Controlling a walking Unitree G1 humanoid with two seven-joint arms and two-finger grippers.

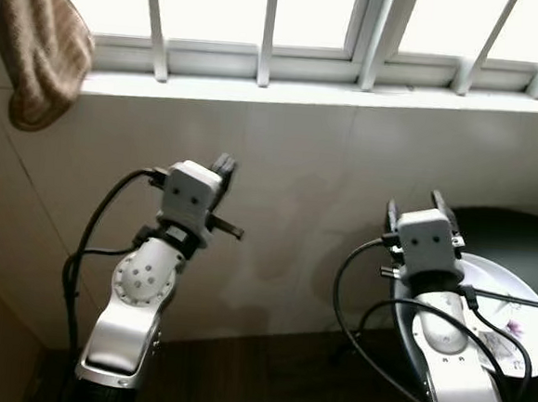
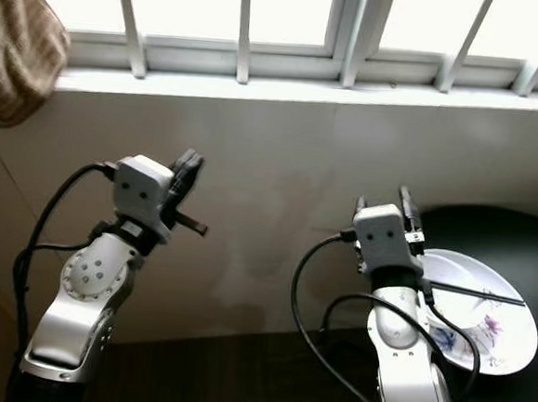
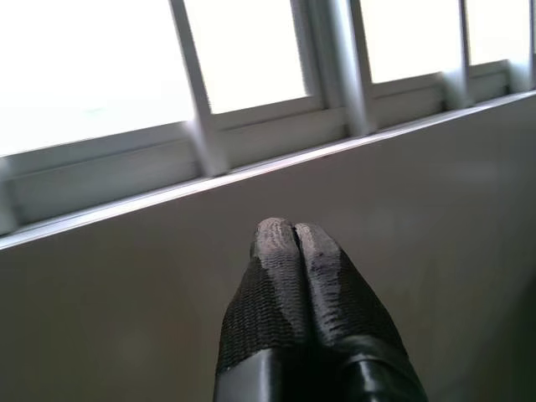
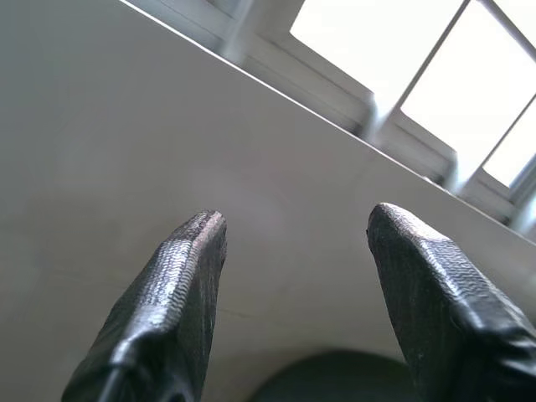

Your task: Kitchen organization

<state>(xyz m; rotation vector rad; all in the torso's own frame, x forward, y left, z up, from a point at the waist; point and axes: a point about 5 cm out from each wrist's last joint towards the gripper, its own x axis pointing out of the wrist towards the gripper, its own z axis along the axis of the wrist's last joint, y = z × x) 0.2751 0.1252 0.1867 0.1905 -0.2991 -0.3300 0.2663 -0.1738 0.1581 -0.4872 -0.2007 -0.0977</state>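
Both arms raised before a pale tiled wall (image 1: 298, 185) under a barred window (image 1: 264, 24). Left gripper (image 3: 289, 239) up near the sill, jaws pressed together on nothing. Right gripper (image 4: 293, 230) with jaws spread wide, empty, just beside a white flowered plate (image 2: 497, 321) on a dark round table (image 2: 518, 239). A thin dark stick (image 2: 476, 293) across the plate. Brown towel (image 1: 39, 43) hanging at upper left.

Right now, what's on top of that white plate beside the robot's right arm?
A pair of dark chopsticks lies across the white plate, which shows a purple flower pattern and sits on a dark table. The right arm covers the plate's near-left part, so anything there is hidden.
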